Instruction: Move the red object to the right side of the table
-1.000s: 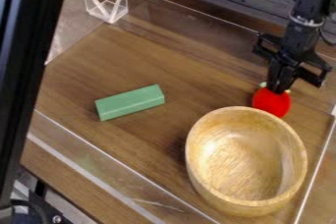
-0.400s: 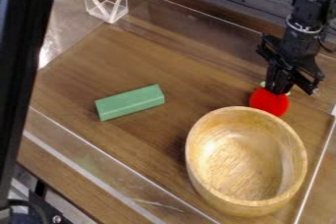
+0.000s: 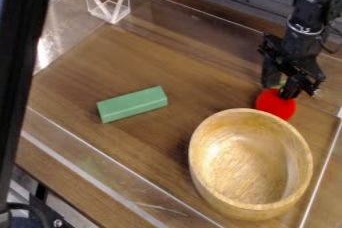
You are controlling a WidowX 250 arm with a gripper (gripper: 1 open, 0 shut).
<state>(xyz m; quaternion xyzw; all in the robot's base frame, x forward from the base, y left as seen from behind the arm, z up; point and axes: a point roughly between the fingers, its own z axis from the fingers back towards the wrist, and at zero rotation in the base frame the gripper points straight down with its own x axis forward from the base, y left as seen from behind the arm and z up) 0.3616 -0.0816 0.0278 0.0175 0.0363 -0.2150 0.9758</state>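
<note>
The red object (image 3: 277, 103), a small rounded toy, rests on the brown wood-grain table (image 3: 160, 62) near its right side, just behind the wooden bowl. My black gripper (image 3: 290, 88) points straight down directly over it, its fingertips at the toy's top right. The fingers look parted on either side of the toy's upper part, not pinched onto it. The gripper body hides the back of the toy.
A large wooden bowl (image 3: 250, 162) stands at the front right, close to the red object. A green rectangular block (image 3: 132, 104) lies left of centre. Low clear acrylic walls (image 3: 201, 17) border the tabletop, with a clear folded stand (image 3: 107, 4) at the back left.
The gripper has rolled about its vertical axis over the red object, and its fingers now look spread where they were pinched on the toy. The toy has stayed in place.
</note>
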